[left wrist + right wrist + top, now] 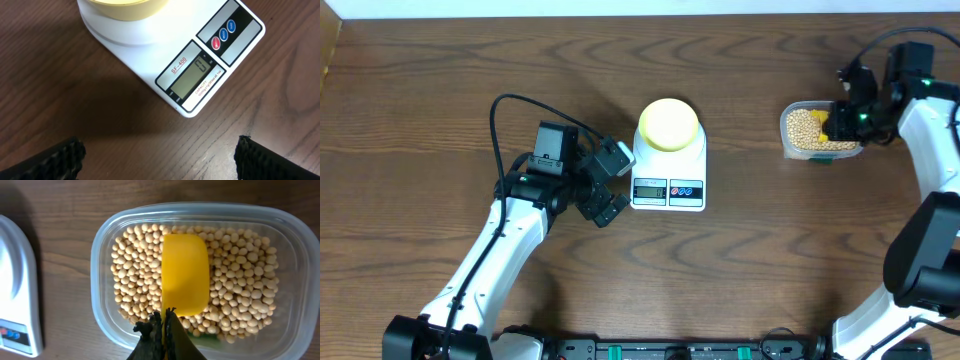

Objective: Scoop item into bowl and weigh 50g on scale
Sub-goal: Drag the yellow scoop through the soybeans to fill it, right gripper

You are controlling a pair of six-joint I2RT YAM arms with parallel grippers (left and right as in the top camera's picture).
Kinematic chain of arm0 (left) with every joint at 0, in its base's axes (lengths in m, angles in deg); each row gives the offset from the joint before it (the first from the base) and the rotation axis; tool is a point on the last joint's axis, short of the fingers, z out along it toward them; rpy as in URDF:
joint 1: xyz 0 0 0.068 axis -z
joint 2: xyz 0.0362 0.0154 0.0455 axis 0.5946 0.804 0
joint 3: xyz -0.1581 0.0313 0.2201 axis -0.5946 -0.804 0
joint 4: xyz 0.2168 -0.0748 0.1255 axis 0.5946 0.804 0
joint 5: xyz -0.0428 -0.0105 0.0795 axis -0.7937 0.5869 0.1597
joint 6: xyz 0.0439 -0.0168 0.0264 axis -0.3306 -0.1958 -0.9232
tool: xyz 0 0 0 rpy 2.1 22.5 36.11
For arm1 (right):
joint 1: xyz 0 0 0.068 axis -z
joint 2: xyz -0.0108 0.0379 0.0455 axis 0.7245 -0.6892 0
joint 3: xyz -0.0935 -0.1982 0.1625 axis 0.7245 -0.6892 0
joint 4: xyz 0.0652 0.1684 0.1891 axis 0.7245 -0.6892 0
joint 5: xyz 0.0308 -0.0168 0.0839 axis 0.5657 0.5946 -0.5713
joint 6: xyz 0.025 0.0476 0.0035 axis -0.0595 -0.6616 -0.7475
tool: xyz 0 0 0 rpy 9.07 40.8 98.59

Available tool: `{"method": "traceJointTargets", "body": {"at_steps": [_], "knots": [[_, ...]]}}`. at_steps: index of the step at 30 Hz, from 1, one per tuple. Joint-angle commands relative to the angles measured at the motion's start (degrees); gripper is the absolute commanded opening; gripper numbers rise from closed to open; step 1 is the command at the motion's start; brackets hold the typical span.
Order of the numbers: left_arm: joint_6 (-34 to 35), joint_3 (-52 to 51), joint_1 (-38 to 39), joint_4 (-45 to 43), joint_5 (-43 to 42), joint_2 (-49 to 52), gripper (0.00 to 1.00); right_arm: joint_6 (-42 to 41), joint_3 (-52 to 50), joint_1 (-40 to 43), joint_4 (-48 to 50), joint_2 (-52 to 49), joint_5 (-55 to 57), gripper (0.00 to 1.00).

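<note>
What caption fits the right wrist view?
The right hand, shut on a yellow plastic scoop, over small round tan beans in a clear rectangular plastic container.

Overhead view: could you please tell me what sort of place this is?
Likely a robot lab bench rather than a kitchen: a wooden table, two robot arms, and a scale carrying a yellow bowl.

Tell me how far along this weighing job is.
Done: the bowl sits on the scale, whose display reads 0. In hand: the right gripper, jaws shut on the yellow scoop, holds it on the beans in the clear container. Left: no beans show in the bowl, so all scooping and weighing remains. The left gripper hangs open beside the scale.
</note>
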Motion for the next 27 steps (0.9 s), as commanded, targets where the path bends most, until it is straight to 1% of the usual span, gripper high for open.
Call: {"method": "traceJointTargets", "body": {"at_steps": [1, 7, 14, 20, 27], "knots": [[-0.79, 0.04, -0.28, -0.04, -0.9, -0.79, 0.98, -1.18, -0.68, 2.78, -0.96, -1.2, -7.32, 0.01], [-0.79, 0.04, -0.28, -0.04, -0.9, -0.79, 0.98, -1.16, -0.7, 4.63, -2.03, -2.67, -8.85, 0.01], [-0.79, 0.04, -0.28, -0.04, -0.9, -0.79, 0.98, -1.16, -0.7, 3.91, -2.01, -6.38, -15.34, 0.01], [-0.79, 0.04, -0.28, -0.04, -0.9, -0.79, 0.97, -1.16, -0.57, 3.85, -2.08, -6.34, -17.84, 0.01], [-0.79, 0.04, -0.28, -0.04, -0.9, -0.79, 0.98, -1.11, -0.55, 5.79, -2.08, -6.34, -24.24, 0.01]]}}
